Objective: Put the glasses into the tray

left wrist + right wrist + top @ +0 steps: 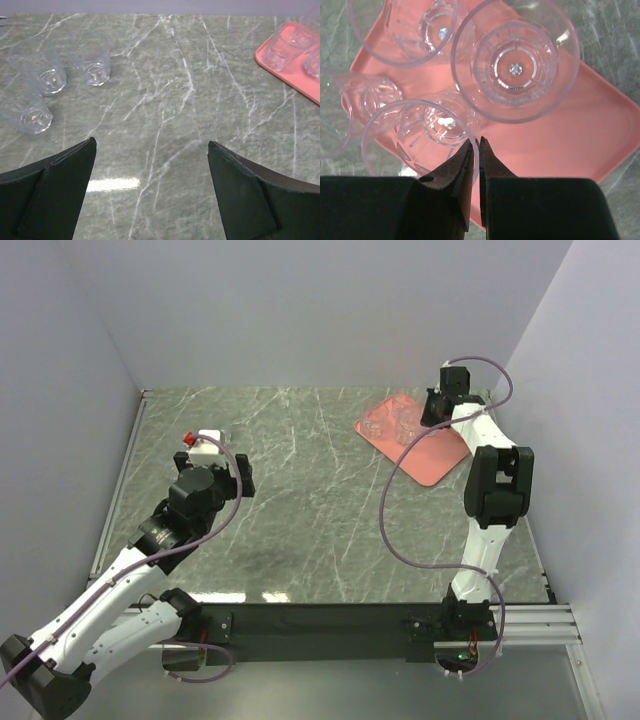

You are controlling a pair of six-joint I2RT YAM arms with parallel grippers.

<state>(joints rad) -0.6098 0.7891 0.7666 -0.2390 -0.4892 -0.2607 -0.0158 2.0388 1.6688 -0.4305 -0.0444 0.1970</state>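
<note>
My right gripper (475,145) is shut on the rim of a clear glass (420,132), one finger inside and one outside, low over the salmon-pink tray (570,130). Three other glasses stand close by on the tray; the nearest (515,60) is just beyond the held one. In the top view the tray (435,462) lies at the back right with the right gripper (432,412) over its far end. My left gripper (151,150) is open and empty above bare table. Three glasses (45,70) (92,60) (27,112) stand on the table ahead and to its left.
The marble table (320,500) has walls on the left, back and right. The tray also shows at the far right of the left wrist view (292,75) with glasses (282,47) on it. The left arm (195,495) reaches over the left half.
</note>
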